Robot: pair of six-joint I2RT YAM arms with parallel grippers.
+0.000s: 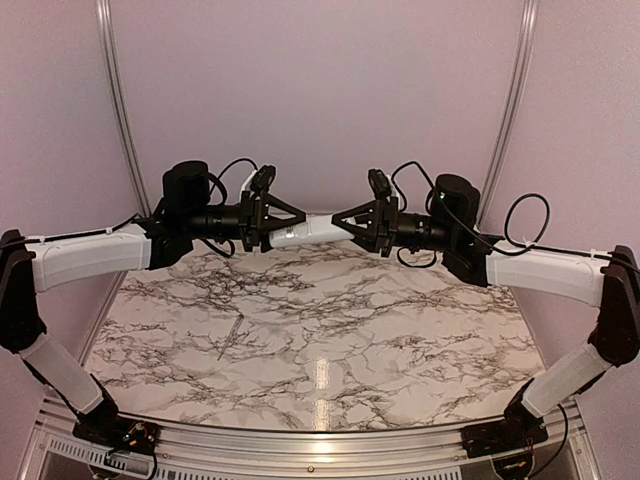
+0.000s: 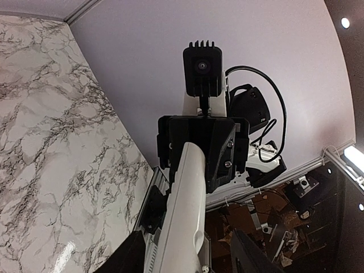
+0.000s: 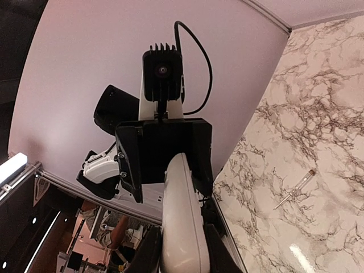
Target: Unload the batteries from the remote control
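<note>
The white remote control [image 1: 305, 232] hangs in the air above the back of the table, stretched between my two grippers. My right gripper [image 3: 183, 253] is shut on one end of the remote control [image 3: 181, 210], and both fingers press its sides. My left gripper [image 2: 187, 259] stands open around the other end of the remote control [image 2: 190, 193], with a gap showing on each side between finger and plastic. From above, the left gripper [image 1: 290, 225] and the right gripper [image 1: 350, 225] face each other. The remote's smooth back shows in both wrist views. The batteries are hidden.
A long thin grey stick [image 1: 232, 330] lies on the marble table [image 1: 400, 340], left of the middle; it also shows as the stick [image 3: 293, 190] in the right wrist view. A metal rail [image 1: 320, 440] runs along the near edge. Plain walls stand behind.
</note>
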